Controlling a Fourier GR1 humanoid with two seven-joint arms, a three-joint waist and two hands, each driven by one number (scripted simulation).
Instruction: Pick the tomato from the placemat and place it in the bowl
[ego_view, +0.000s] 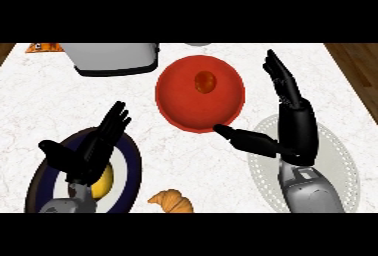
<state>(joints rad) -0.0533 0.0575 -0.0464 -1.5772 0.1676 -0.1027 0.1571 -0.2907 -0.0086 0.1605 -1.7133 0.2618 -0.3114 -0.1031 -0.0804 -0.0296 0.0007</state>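
Observation:
A small orange-red tomato (204, 81) lies inside the red bowl (184, 107) at the middle of the counter. My right hand (295, 130) is open to the right of the bowl, fingers straight and pointing away, thumb tip by the bowl's near rim. It holds nothing and hovers over the pale oval placemat (336, 150), which is partly hidden by my right forearm. My left hand (92, 147) is open at the lower left, fingers up, resting above a dark plate.
A dark blue-rimmed plate (129, 170) with a yellow item (105, 182) lies under my left hand. A croissant (172, 201) sits at the near edge. A white toaster-like appliance (114, 57) stands at the back left, an orange packet (40, 47) to the left of it.

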